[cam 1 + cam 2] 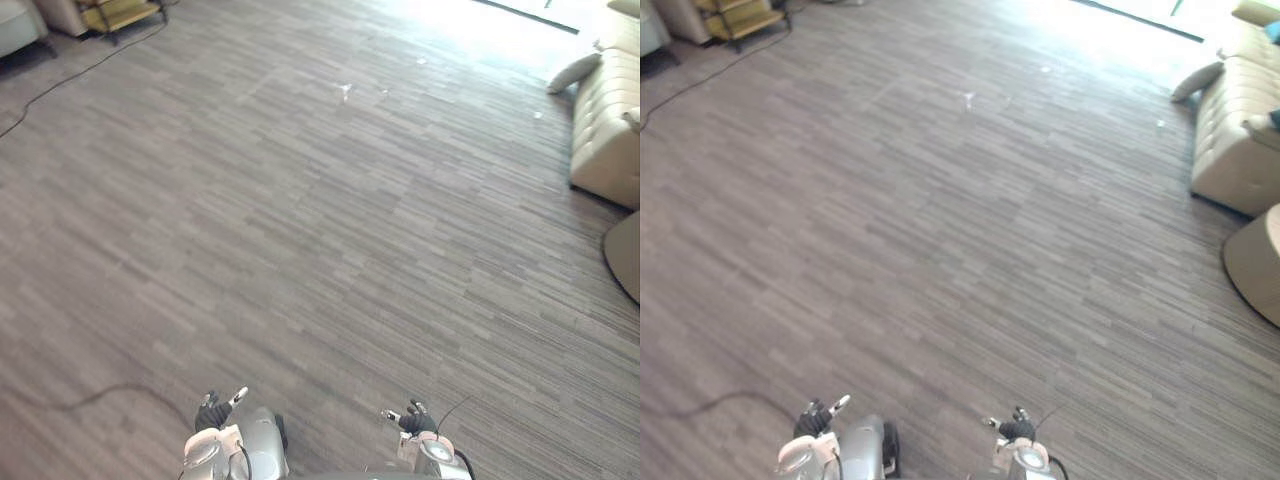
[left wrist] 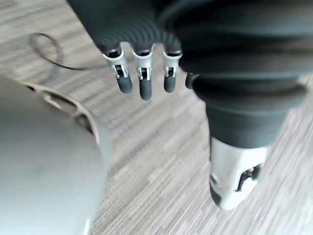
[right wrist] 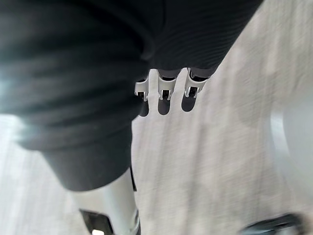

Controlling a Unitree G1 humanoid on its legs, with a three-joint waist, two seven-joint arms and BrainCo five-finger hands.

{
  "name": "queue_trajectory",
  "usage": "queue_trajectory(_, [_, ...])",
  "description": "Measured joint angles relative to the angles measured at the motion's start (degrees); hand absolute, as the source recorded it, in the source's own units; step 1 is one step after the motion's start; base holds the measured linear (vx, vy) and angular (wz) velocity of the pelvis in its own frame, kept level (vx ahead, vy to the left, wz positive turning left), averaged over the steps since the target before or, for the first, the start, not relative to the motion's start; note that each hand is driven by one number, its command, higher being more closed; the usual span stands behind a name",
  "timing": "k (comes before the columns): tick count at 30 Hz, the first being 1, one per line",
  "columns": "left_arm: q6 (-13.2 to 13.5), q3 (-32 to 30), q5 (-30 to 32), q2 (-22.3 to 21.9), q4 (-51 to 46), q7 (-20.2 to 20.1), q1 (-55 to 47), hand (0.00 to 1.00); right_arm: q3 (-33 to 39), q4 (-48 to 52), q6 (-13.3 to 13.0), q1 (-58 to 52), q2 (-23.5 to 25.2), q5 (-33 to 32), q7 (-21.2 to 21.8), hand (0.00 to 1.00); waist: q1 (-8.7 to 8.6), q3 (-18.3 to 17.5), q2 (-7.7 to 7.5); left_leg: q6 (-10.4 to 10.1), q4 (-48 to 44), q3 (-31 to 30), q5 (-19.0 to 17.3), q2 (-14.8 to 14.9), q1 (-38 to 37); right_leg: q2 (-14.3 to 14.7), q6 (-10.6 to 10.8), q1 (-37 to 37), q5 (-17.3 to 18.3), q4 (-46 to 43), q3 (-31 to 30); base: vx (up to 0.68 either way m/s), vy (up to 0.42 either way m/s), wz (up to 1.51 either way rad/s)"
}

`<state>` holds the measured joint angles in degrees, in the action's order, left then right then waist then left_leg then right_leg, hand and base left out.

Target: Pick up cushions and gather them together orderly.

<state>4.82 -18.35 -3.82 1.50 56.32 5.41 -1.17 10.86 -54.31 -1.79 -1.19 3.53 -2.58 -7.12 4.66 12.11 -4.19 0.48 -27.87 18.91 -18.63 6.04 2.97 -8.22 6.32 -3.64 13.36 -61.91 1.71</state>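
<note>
"Grey boards all round. What's on your left?"

"A yellow rack (image 1: 118,12) in the far corner, well apart from me, and bare floor (image 1: 300,220) between us. Nothing there for me to fetch."

"And your hands?"

"My left hand (image 1: 214,411) hangs low by my side, its fingers (image 2: 145,85) straight and loose, holding nothing. My right hand (image 1: 411,420) hangs the same way, fingers (image 3: 164,93) slack and empty. They hang there, I'd say, because nothing lies within reach to grasp."

"So where are the cushions?"

"Far right. One pale cushion (image 1: 574,72) lies at the far end of the cream sofa (image 1: 605,150), touching it. Whether it rests on the seat or on the floor, I can't tell. It juts out past the sofa's line, so I judge it's one to tidy."

"That round thing nearer you?"

"A beige curve (image 1: 625,255) at the right edge, just beside the sofa. Cushion or stool, I can't tell."

"Next?"

"My guess is to turn right and close in on the sofa before either hand lifts. Nothing is gathered yet."
</note>
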Motion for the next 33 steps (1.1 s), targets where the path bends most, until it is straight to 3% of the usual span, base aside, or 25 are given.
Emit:
queue_trajectory(3, [-0.28, 2.26, 0.47, -0.1, 1.4, 0.02, 0.71, 0.0, -0.01, 2.11, -0.52, 0.27, 0.01, 0.45, 0.29, 0.0, -1.37, 0.38, 1.69, -0.61, 8.25, 1.87, -1.74, -0.42, -9.57, -1.29, -3.87, -8.91, 3.07, 0.7, 10.43, 0.65, 0.165, -0.47])
queue_trajectory(6, [-0.36, 6.58, 1.36, 0.11, 4.26, -0.31, 2.61, 0.0, 0.43, 2.21, -1.08, 1.66, -1.13, 0.49, 0.41, 0.0, -3.25, 0.46, 1.73, -0.98, 15.86, 4.05, -1.52, -1.0, -18.28, -0.34, -6.28, -17.55, 2.64, 20.15, 21.36, 0.62, 0.084, -0.01])
queue_trajectory(7, [-0.32, 8.44, 1.6, -0.2, 4.96, -0.63, 2.94, 0.0, 1.12, 1.68, -1.02, 2.15, -1.99, 0.49, 0.5, 0.0, -4.54, 0.55, 1.57, -0.98, 19.19, 3.91, -1.52, -1.75, -22.21, 1.53, -6.26, -19.45, -3.3, 35.04, 22.64, 0.55, 0.008, 0.27])
queue_trajectory(8, [-0.34, 8.83, 1.76, -0.26, 5.2, -0.67, 2.7, 0.0, 1.52, 1.61, -0.98, 2.11, -2.1, 0.5, 0.51, 0.0, -4.72, 0.61, 1.43, -0.98, 19.9, 3.85, -1.52, -2.22, -23.46, 1.79, -6.26, -19.45, -4.88, 38.67, 22.72, 1.02, -0.015, 0.5])
queue_trajectory(9, [-0.27, 9.15, 2.77, -0.74, 5.36, -0.77, 2.75, 0.0, 2.66, 0.79, -0.74, 1.43, -2.94, 0.52, 0.51, 0.0, -5.27, 0.63, 1.42, -1.38, 21.21, 2.0, -1.3, -3.46, -28.29, 2.34, -12.23, -19.17, -14.58, 42.72, 20.86, 0.93, -0.069, 0.3])
queue_trajectory(10, [-0.25, 8.58, 2.97, -1.55, 5.3, -0.84, 2.68, 0.0, 3.04, 0.94, -0.45, 1.19, -3.76, 0.36, 0.8, 0.0, -5.46, 0.08, 2.57, -4.37, 20.5, 1.42, 0.39, -2.28, -29.52, 2.16, -14.71, -19.52, -15.02, 38.83, 20.68, 0.79, -0.067, 0.19])
queue_trajectory(11, [-0.24, 8.11, 3.33, -2.09, 5.31, -0.9, 2.59, 0.0, 3.39, 1.13, -0.44, 1.3, -3.94, 0.48, 0.85, 0.0, -5.44, -0.04, 3.49, -6.21, 19.56, 1.24, 1.47, -1.28, -29.49, 2.35, -15.02, -19.9, -13.04, 36.89, 20.87, 0.62, -0.121, -0.01])
queue_trajectory(12, [-0.28, 8.18, 3.87, -2.44, 5.35, -0.98, 2.67, 0.0, 4.62, 1.86, -0.46, 1.34, -4.06, 0.58, 1.01, 0.0, -6.02, -0.24, 4.96, -8.6, 13.45, -0.41, 4.35, 0.39, -27.59, 2.55, -14.93, -20.08, -9.15, 32.71, 21.33, 0.46, -0.117, -0.07])
queue_trajectory(13, [-0.26, 7.93, 3.99, -2.62, 5.25, -1.04, 2.66, 0.0, 4.83, 2.05, -0.44, 1.41, -4.3, 0.83, 1.14, 0.0, -6.09, -0.01, 5.7, -8.35, 8.21, -1.27, 6.1, 1.55, -25.64, 3.29, -14.92, -19.35, -7.31, 31.75, 21.31, 0.9, -0.195, -0.23])
queue_trajectory(14, [-0.33, 5.74, 4.44, -2.87, 5.14, -1.03, 2.34, 0.0, 4.74, 2.2, -0.43, 1.61, -4.87, 1.09, 1.2, 0.0, -6.14, 1.0, 7.48, -8.94, -10.57, -4.75, 16.43, 5.44, -18.39, 5.53, -14.58, -15.56, -3.63, 31.86, 20.67, 0.73, -0.128, -0.33])
queue_trajectory(15, [-0.42, 5.23, 4.54, -3.03, 4.76, -1.0, 2.04, 0.0, 4.71, 2.26, -0.39, 1.7, -5.04, 1.09, 1.07, 0.0, -6.01, 1.29, 8.11, -9.58, -18.06, -6.18, 18.36, 7.03, -15.12, 6.45, -14.73, -13.86, -2.8, 32.41, 20.35, 0.84, -0.095, -0.58])
queue_trajectory(16, [-0.46, 3.6, 4.78, -3.14, 3.37, -1.07, 2.0, 0.0, 4.56, 1.72, -0.08, 2.06, -5.09, 1.25, 0.85, 0.0, -5.4, 1.98, 8.51, -9.2, -33.82, -6.63, 17.47, 10.42, -8.75, 8.79, -14.94, -8.7, -0.65, 33.75, 18.7, 0.69, -0.021, -0.6])
queue_trajectory(17, [-0.41, 2.89, 4.78, -3.04, 2.25, -1.01, 1.89, 0.0, 4.4, 1.31, 0.25, 2.1, -4.68, 1.2, 0.7, 0.0, -4.82, 2.42, 8.02, -8.35, -40.02, -6.49, 15.03, 11.71, -5.87, 9.64, -14.94, -4.57, 0.54, 35.05, 17.44, 0.81, -0.009, -0.77])
queue_trajectory(18, [-0.17, 1.93, 4.75, -2.55, 0.28, -1.03, 1.01, 0.0, 3.78, 1.0, 0.41, 2.14, -3.55, 1.08, 0.5, 0.0, -4.45, 2.77, 6.49, -5.75, -43.23, -5.72, 11.39, 12.05, -1.8, 9.82, -14.11, 2.0, 2.26, 38.19, 15.29, 0.66, 0.0, -0.55])
queue_trajectory(20, [0.2, 1.74, 4.66, -2.14, -2.19, -1.01, 0.06, 0.0, 1.89, 0.81, 0.51, 1.68, -2.98, 0.2, 0.4, 0.0, -4.1, 2.42, 5.16, -4.05, -39.29, -3.91, 8.44, 12.15, 5.58, 9.61, -13.04, 8.81, 3.56, 43.53, 12.84, 0.57, 0.047, -0.53])
queue_trajectory(22, [0.73, 1.29, 4.54, -2.1, -3.38, -0.98, -0.24, 0.0, 1.28, 0.74, 0.85, 1.72, -2.56, 0.19, 0.3, 0.0, -3.72, 2.3, 4.91, -3.21, -29.38, -2.25, 6.3, 10.94, 11.36, 8.78, -11.47, 13.02, 4.17, 46.96, 10.8, 0.57, 0.12, -0.58])
queue_trajectory(23, [1.0, 1.16, 4.48, -2.29, -3.61, -0.75, -0.61, 0.0, 1.24, 0.61, 0.88, 1.75, -2.15, 0.15, 0.25, 0.0, -2.98, 2.38, 4.8, -3.37, -17.12, -1.59, 6.15, 8.66, 14.17, 7.24, -9.64, 15.48, 4.91, 48.42, 8.76, 0.62, 0.207, -0.8])
queue_trajectory(26, [1.31, 0.01, 3.11, -2.69, -3.93, -0.44, -1.03, 0.0, 1.84, -1.41, 0.84, 1.75, -1.76, 0.12, -0.17, 0.0, -0.89, 1.98, 5.09, -4.39, 7.31, -1.82, 11.92, 4.0, 16.18, 4.5, -6.36, 21.05, 6.99, 51.75, 4.68, 0.71, 0.304, -0.81])
queue_trajectory(27, [1.64, 0.29, 2.53, -2.47, -3.7, -0.51, -1.12, 0.0, 1.92, -3.25, 0.89, 1.81, -1.45, 0.15, -0.29, 0.0, -0.44, 0.96, 4.52, -2.8, 6.4, -2.48, 19.87, 3.21, 15.99, 3.13, -6.08, 22.8, 7.46, 52.16, 1.42, 0.74, 0.391, -0.85])
queue_trajectory(28, [1.6, 0.35, 2.62, -2.05, -3.71, -0.6, -1.1, 0.0, 1.81, -3.39, 1.01, 1.92, -0.76, 0.19, -0.25, 0.0, -0.24, 0.38, 3.58, -1.68, 5.17, -1.96, 18.72, 2.59, 16.18, 2.11, -6.51, 22.72, 7.16, 51.79, 0.62, 0.89, 0.498, -0.72])
queue_trajectory(29, [1.44, 0.35, 2.67, -1.41, -3.69, -0.64, -1.07, 0.0, 1.33, -2.92, 0.92, 1.86, 0.31, 0.24, -0.01, 0.0, -0.54, -0.54, 2.14, -0.43, 1.56, -0.73, 14.38, 2.22, 16.5, 0.36, -6.56, 21.06, 4.62, 48.2, -1.37, 0.87, 0.516, -0.42])
queue_trajectory(30, [1.45, 0.37, 2.58, -1.04, -3.21, -0.57, -1.17, 0.0, 1.96, -2.93, 0.9, 1.23, 0.3, 0.21, -0.04, 0.0, -0.49, -1.06, 1.43, 0.68, -2.41, 0.15, 9.83, 1.84, 15.43, -0.99, -2.95, 18.87, 1.82, 40.35, -3.27, 0.72, 0.429, -0.37])
queue_trajectory(31, [1.43, 0.57, 2.56, -0.74, -2.96, -0.52, -1.1, 0.0, 2.17, -2.93, 0.9, 1.06, 0.46, 0.2, -0.04, 0.0, -0.47, -1.06, 1.04, 0.85, -2.85, 0.72, 8.54, 1.44, 14.46, -1.52, -1.54, 17.54, 0.92, 36.44, -3.96, 0.69, 0.415, -0.27])
queue_trajectory(32, [0.98, 1.64, 2.58, 0.42, -1.5, -0.36, -0.69, 0.0, 2.65, -2.86, 0.77, 0.76, 0.1, 0.29, -0.03, 0.0, -0.88, -1.04, -0.23, 0.89, -3.08, 1.96, 4.95, -0.51, 10.05, -3.43, 2.73, 11.19, -4.26, 18.57, -5.86, 0.53, 0.287, -0.1])
queue_trajectory(33, [0.86, 1.68, 2.6, 0.61, -1.17, -0.33, -0.46, 0.0, 2.67, -2.82, 0.71, 0.83, 0.09, 0.3, -0.03, 0.0, -1.07, -0.94, -0.29, 0.85, -2.92, 2.14, 4.13, -0.99, 8.32, -3.94, 3.59, 9.29, -5.02, 13.64, -5.72, 0.91, 0.409, -0.12])
